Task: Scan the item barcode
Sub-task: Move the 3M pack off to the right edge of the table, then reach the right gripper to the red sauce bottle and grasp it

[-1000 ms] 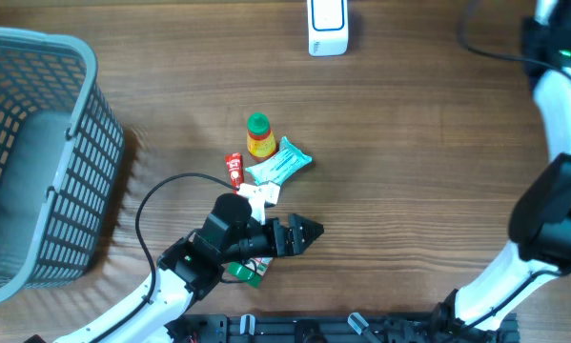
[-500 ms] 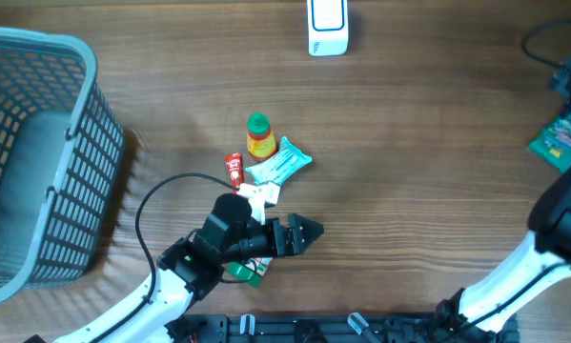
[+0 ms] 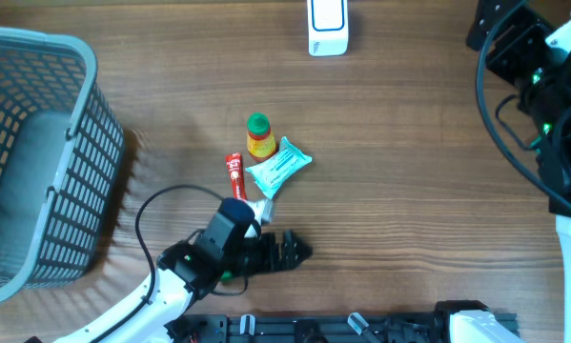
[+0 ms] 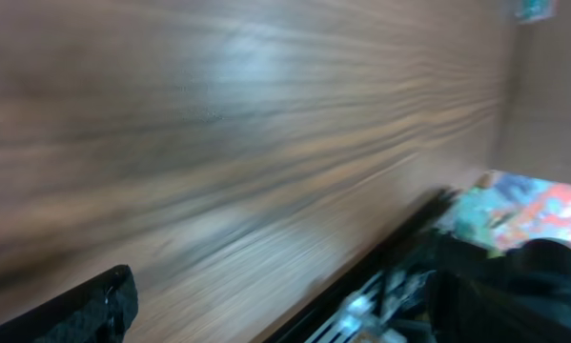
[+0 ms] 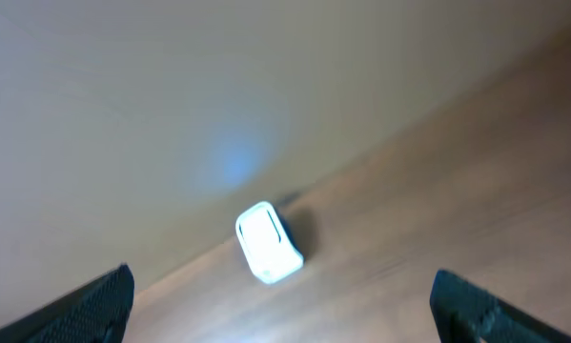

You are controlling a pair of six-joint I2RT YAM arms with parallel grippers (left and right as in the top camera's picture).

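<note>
right fingers point(image 5: 106, 301) newly apart, scanner point(image 5: 268, 244) ahead

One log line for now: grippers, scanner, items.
left gripper: open, empty | right gripper: open, empty, scanner in view | bottle, packet, tube: clustered on table

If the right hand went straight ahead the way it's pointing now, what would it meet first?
Probably the white scanner on the table; it sits roughly centred ahead of the open right hand, nothing visible between. Depth is unclear.
</note>
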